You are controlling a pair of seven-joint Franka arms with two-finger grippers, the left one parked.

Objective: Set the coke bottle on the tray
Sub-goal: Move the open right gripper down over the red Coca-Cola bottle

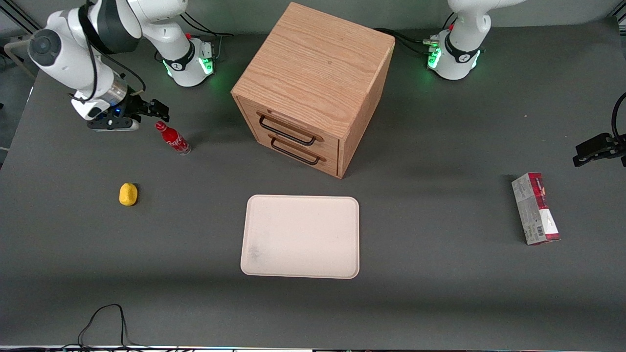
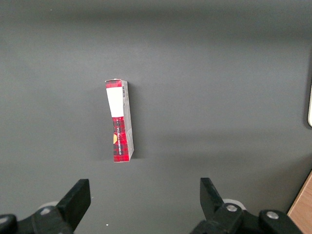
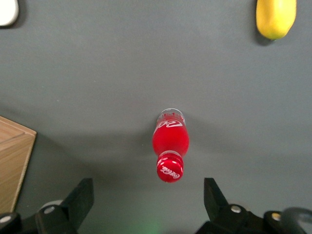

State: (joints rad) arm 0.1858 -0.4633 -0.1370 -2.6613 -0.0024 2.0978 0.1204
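Note:
The coke bottle (image 1: 172,138) is a small slim red bottle with a red cap and white script logo. It stands upright on the dark table toward the working arm's end. My gripper (image 1: 155,110) hovers just above and beside its cap, open and empty. In the right wrist view the bottle (image 3: 170,144) stands below the gripper (image 3: 148,197), its cap between the spread fingers (image 3: 83,197) and slightly ahead of them. The cream tray (image 1: 301,236) lies flat near the table's middle, nearer the front camera than the bottle, with a faint grey smudge.
A wooden drawer cabinet (image 1: 313,85) stands between the bottle and the parked arm. A yellow lemon-like object (image 1: 128,194) lies nearer the camera than the bottle, also in the right wrist view (image 3: 275,18). A red-and-grey carton (image 1: 535,209) lies toward the parked arm's end.

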